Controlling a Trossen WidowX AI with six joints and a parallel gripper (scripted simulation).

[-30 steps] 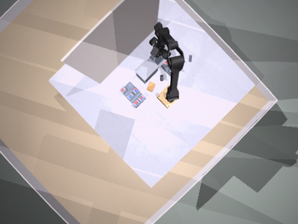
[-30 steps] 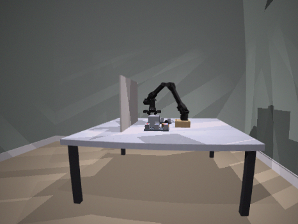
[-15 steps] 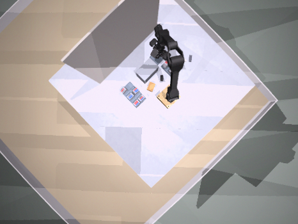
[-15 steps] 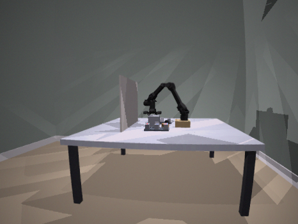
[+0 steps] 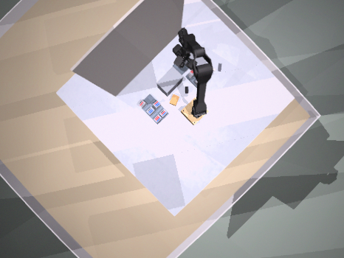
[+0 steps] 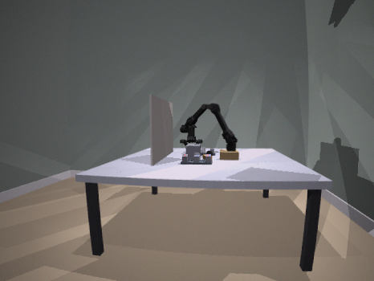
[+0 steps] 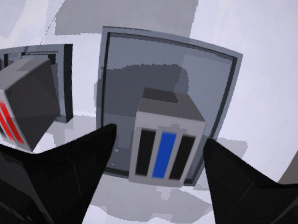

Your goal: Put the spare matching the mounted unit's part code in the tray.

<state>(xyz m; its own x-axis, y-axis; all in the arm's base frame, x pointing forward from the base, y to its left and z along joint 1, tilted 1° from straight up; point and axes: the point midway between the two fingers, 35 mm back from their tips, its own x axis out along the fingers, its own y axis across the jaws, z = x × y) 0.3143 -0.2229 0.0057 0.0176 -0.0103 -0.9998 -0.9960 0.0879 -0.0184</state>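
Note:
A grey spare [image 7: 170, 120] with two black stripes and a blue one between them stands at the near side of the grey tray [image 7: 142, 50] [image 5: 178, 69] in the wrist view. My gripper [image 7: 161, 137] [image 6: 191, 141] is open, with one finger on each side of the spare and a gap to both. In the top view the arm hides part of the tray, and the spare is hard to make out. A grey block [image 7: 37, 92] with red stripes sits at a dark-edged rack at the left of the wrist view. No printed part code is readable, and I cannot tell which block is the mounted unit.
A rack [image 5: 149, 99] of several striped blocks lies left of a large grey box [image 5: 168, 81] [image 6: 193, 150]. An orange block [image 5: 174, 99] and a small black piece [image 5: 187, 89] lie nearby. A tall grey panel [image 5: 129, 48] [image 6: 161, 132] stands beside the work area.

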